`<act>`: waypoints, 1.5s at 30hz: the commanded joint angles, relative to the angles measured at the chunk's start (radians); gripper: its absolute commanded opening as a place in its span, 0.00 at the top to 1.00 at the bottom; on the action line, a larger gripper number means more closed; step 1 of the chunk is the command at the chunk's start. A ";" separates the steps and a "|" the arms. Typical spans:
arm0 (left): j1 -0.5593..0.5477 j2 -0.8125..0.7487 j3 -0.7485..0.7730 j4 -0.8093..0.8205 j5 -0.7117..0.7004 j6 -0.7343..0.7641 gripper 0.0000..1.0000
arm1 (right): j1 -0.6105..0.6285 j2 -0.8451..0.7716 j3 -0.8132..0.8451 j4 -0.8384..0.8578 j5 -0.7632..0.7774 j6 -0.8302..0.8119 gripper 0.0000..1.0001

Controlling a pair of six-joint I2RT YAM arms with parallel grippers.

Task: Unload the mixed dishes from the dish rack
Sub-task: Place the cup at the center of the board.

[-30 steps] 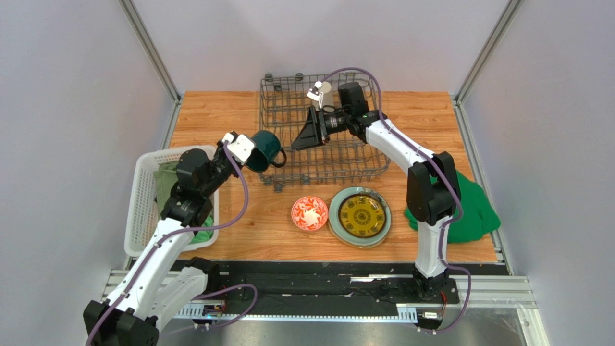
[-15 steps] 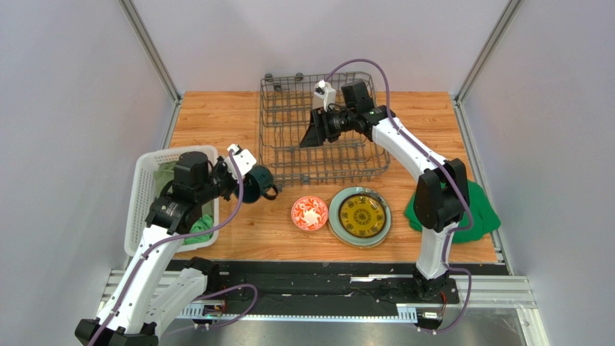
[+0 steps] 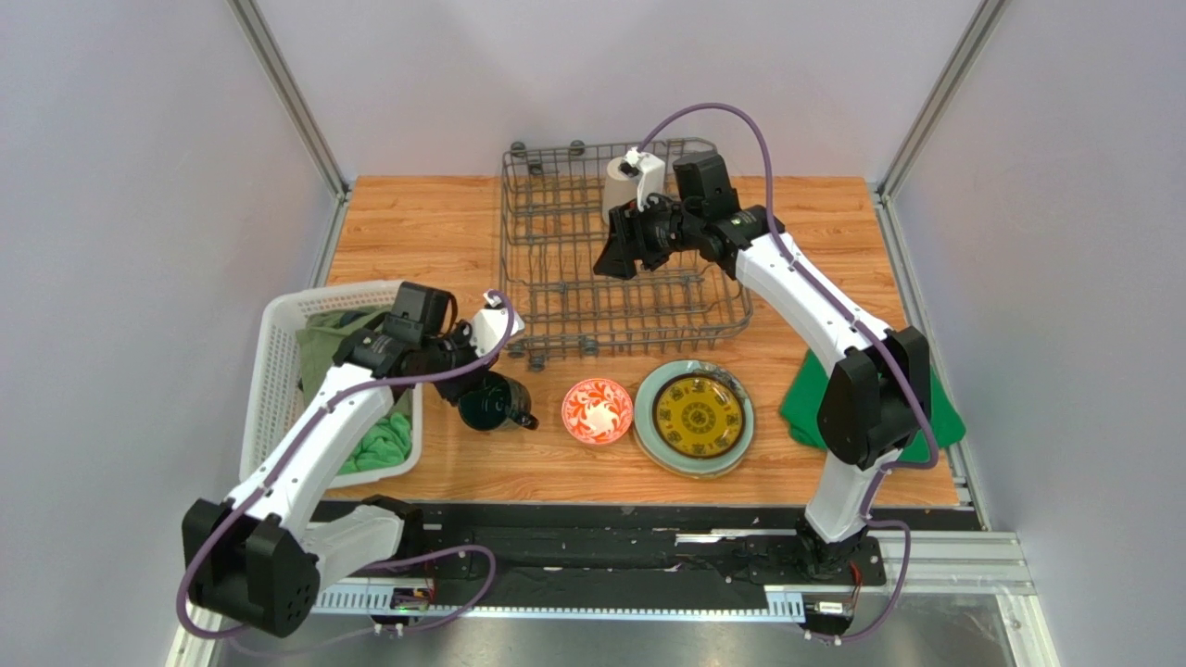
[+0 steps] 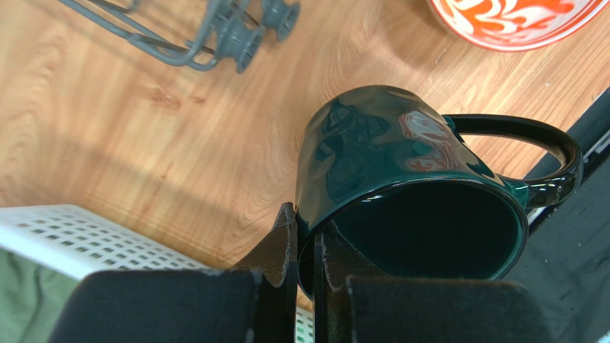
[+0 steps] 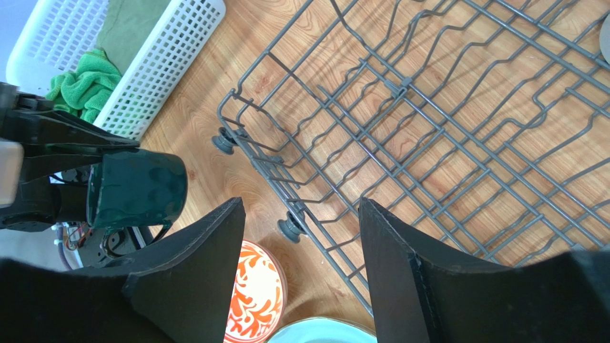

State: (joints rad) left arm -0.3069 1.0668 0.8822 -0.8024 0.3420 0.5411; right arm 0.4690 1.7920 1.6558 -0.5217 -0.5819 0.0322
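Note:
My left gripper [image 3: 476, 378] is shut on the rim of the dark teal mug [image 3: 490, 405], one finger inside and one outside [image 4: 304, 229]. The mug [image 4: 401, 179] is tilted low over the wood, just left of the red-and-white bowl [image 3: 597, 412]. My right gripper [image 3: 622, 253] is open and empty above the dark grey dish rack [image 3: 557, 285], with its tines below the fingers [image 5: 301, 204]. A beige tumbler [image 3: 614, 178] stands at the rack's far side. The yellow patterned plate [image 3: 696, 413] lies on the pale green plate [image 3: 738, 442]. The cream bird plate is not in view.
A white slatted basket [image 3: 272, 403] with green cloths [image 3: 379, 445] stands at the left, beside my left arm. Another green cloth [image 3: 798, 400] lies at the right, partly behind my right arm. The rack's wheeled feet [image 4: 236, 39] are close to the mug.
My left gripper has carried the mug from the rack's left side down and forward to just left of the bowl. My right gripper has swung right and back over the rack, still open.

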 commanded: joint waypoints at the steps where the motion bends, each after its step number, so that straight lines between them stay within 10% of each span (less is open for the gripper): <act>1: -0.017 0.067 0.089 -0.006 0.019 -0.018 1.00 | 0.005 -0.039 -0.005 0.012 0.030 -0.029 0.37; 45: -0.204 0.348 0.129 0.126 -0.233 -0.162 1.00 | 0.007 -0.005 -0.005 -0.009 0.014 -0.078 0.38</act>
State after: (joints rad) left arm -0.5045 1.4197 0.9585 -0.7116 0.1051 0.3985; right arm 0.4702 1.7920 1.6493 -0.5358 -0.5686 -0.0246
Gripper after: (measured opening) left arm 0.063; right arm 0.621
